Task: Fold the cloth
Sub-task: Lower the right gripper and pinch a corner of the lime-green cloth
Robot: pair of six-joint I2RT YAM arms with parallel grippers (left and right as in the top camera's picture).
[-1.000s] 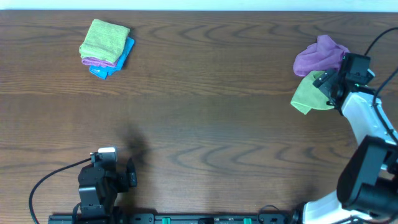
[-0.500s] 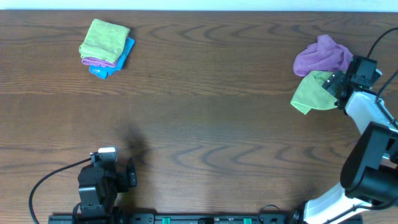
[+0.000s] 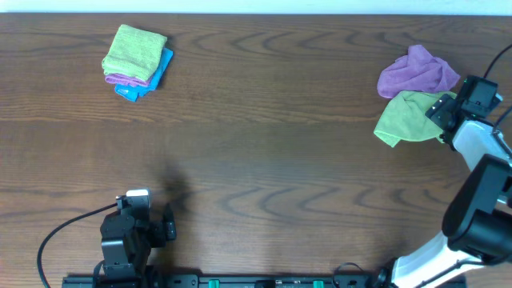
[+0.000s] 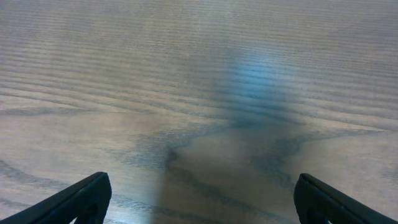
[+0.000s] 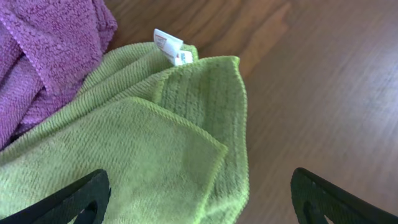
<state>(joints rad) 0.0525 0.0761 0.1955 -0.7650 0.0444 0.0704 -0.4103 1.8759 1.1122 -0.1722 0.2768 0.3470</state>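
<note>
Overhead: cloth (image 3: 404, 120), far right of table (image 3: 280, 160)

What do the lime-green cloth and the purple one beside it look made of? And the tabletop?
Lime-green cloth: probably microfibre, matte, with a fine ribbed weave and a white sewn-in tag. Purple cloth: fluffier, nubby terry-like pile, likely microfibre too. Table: brown wood grain with a slight sheen; whether it is solid wood or laminate cannot be told.
</note>
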